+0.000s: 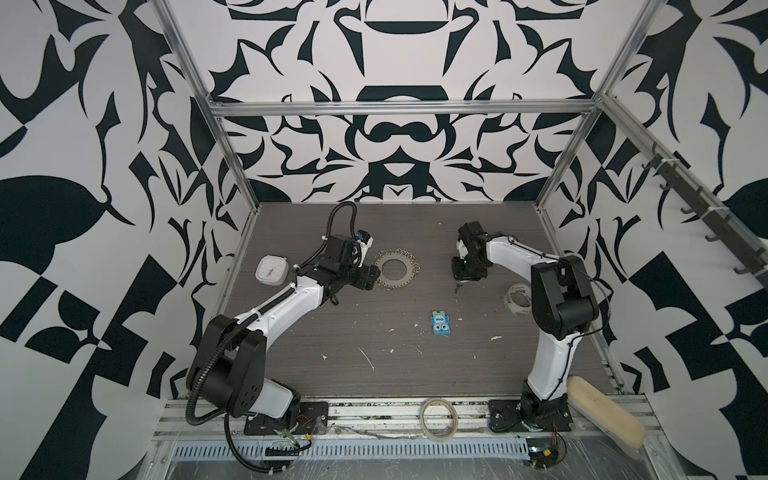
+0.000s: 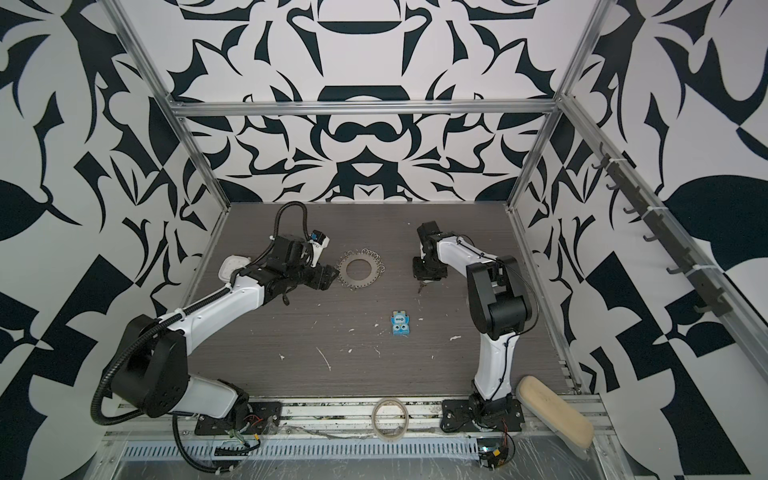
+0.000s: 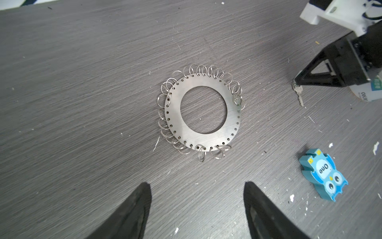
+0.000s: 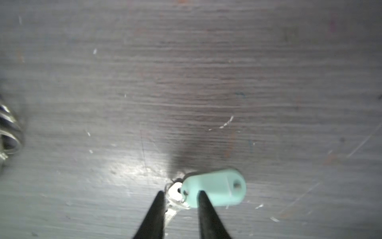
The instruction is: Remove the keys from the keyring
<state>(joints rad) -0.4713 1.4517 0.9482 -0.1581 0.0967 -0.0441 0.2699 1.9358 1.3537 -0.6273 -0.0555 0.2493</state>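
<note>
Key: the key (image 4: 175, 191) is lying flat on the grey table (image 4: 186, 62), low and just right of centre in the right wrist view, with its pale green oval tag (image 4: 217, 189) joined on by a tiny link.
Key's place: it is sitting well apart from the keyring (image 3: 203, 140), off it entirely. In the left wrist view it is showing as a small silver key (image 3: 299, 97) at the right edge.
Handling: it is looking light, stiff and slick, and probably inclined to skid on the table. The tag is looking chunkier and more matte, so it is likely offering the surer hold, though the key would be dangling from the loose link.
Right gripper: the right gripper (image 4: 182, 193) is standing with its fingers apart, straddling the key's metal head, one finger crossing the tag's end. No clamp is showing.
Keyring: the thin flat disc is lying at the centre of the left wrist view, its rim fringed with springy wire rings. No key is showing on them. Being thin and flat on the table, it is probably best pinned or taken by the rim.
Left gripper: the left gripper (image 3: 196, 184) is spread wide and empty, hovering near the disc, low in the frame.
Around: a blue owl-faced piece (image 3: 322, 178) is lying at the lower right.
</note>
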